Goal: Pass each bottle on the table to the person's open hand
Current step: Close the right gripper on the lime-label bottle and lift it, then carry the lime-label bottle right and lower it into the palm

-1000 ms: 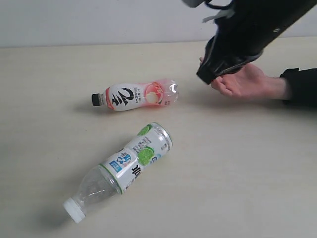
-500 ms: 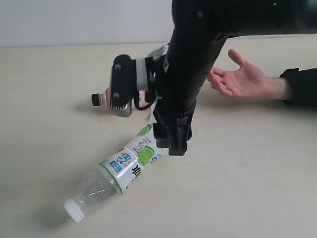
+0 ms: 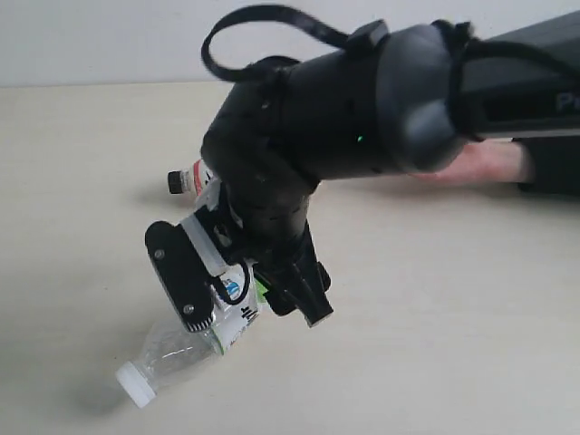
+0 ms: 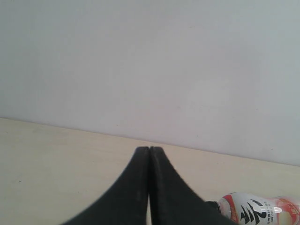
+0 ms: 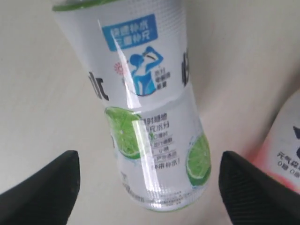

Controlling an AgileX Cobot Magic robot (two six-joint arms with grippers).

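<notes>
Black right gripper (image 5: 149,183) has swung from the open hand (image 3: 478,163) down over the lime bottle (image 5: 140,117), jaws spread, poised to grasp.

The exterior view looks down at a slant across the surface (image 3: 435,317) toward a pale wall (image 3: 91,41), with the green-lime bottle (image 3: 172,349) nearest its lens. The right wrist view faces straight down, very close onto that bottle (image 5: 150,117), between the tips of the spread right end effector (image 5: 147,173). The left wrist view sits low, facing the wall past the pressed-together left end effector (image 4: 149,150). All three catch the pink-white bottle (image 3: 188,178) (image 4: 251,208) (image 5: 283,150) lying wall-side of the green-lime bottle.
</notes>
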